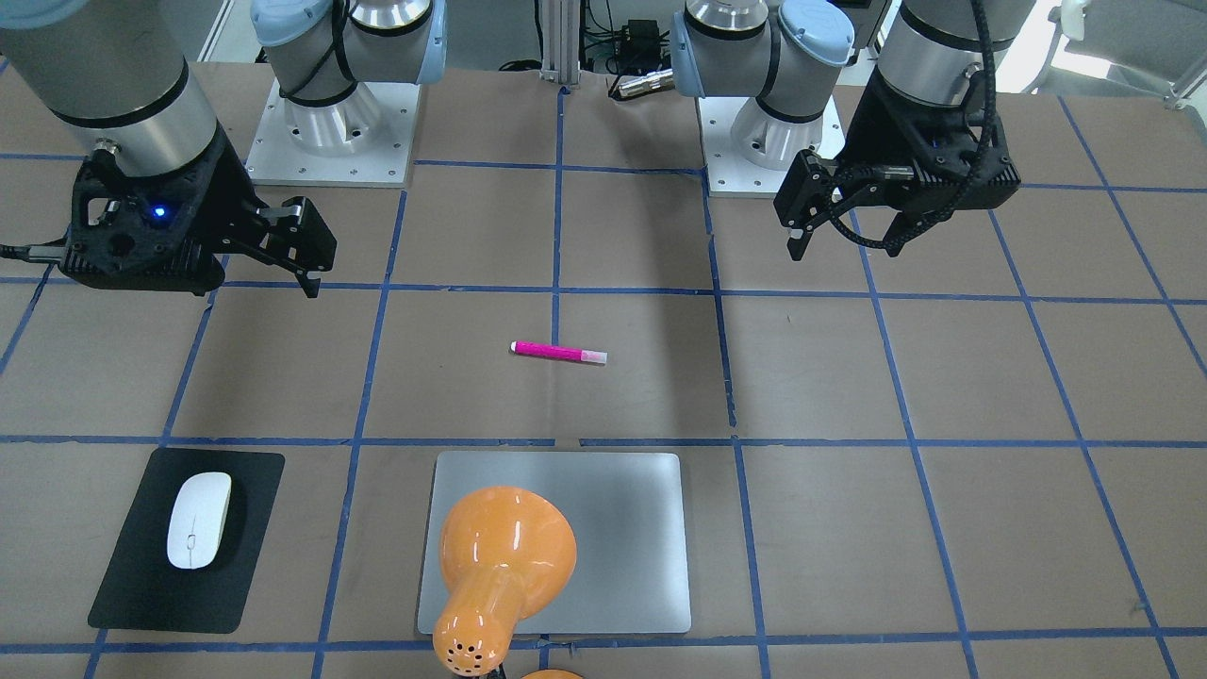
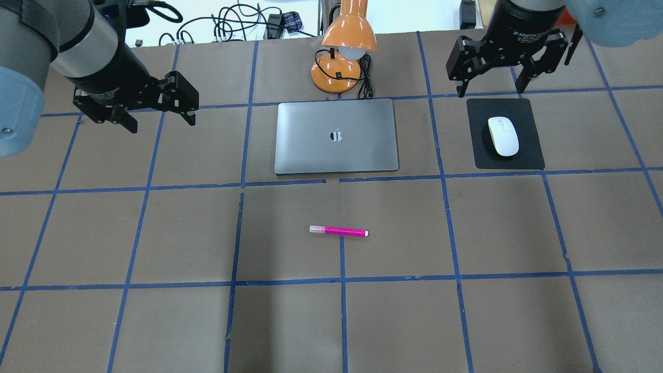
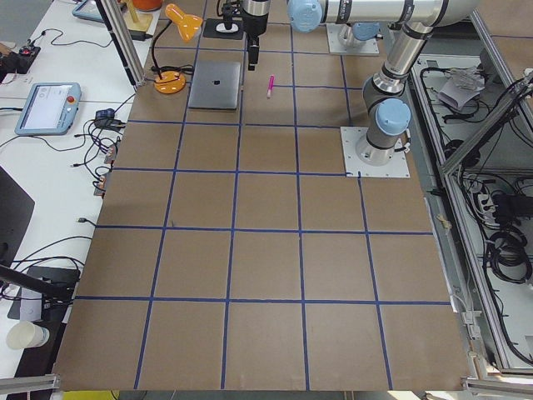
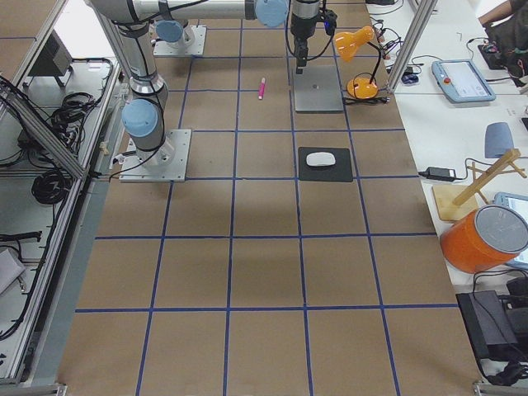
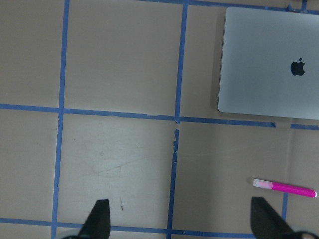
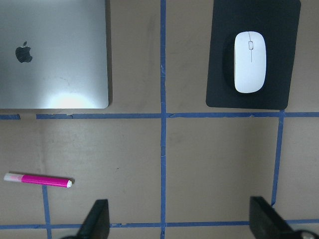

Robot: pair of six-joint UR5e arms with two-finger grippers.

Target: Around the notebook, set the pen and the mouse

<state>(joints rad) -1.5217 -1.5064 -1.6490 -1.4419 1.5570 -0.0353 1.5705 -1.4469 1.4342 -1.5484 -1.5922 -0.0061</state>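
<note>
The silver-grey notebook (image 2: 311,140) lies closed at the table's far middle. The magenta pen (image 2: 339,231) lies flat on the brown table, apart from the notebook on its near side, pale end pointing left. Right of the notebook, the white mouse (image 2: 503,135) rests on a black pad (image 2: 479,155). My left gripper (image 2: 161,123) hangs open and holds nothing, above the table left of the notebook. My right gripper (image 2: 491,89) is open too, hovering over bare table on the pad's near side. The left wrist view shows the pen (image 5: 284,187) and notebook (image 5: 271,64); the right wrist view shows the mouse (image 6: 250,61).
An orange desk lamp (image 2: 348,36) stands just beyond the notebook, its base (image 2: 336,75) and cord near the notebook's far edge; in the front-facing view its shade (image 1: 504,556) covers part of the notebook. Blue tape lines grid the table.
</note>
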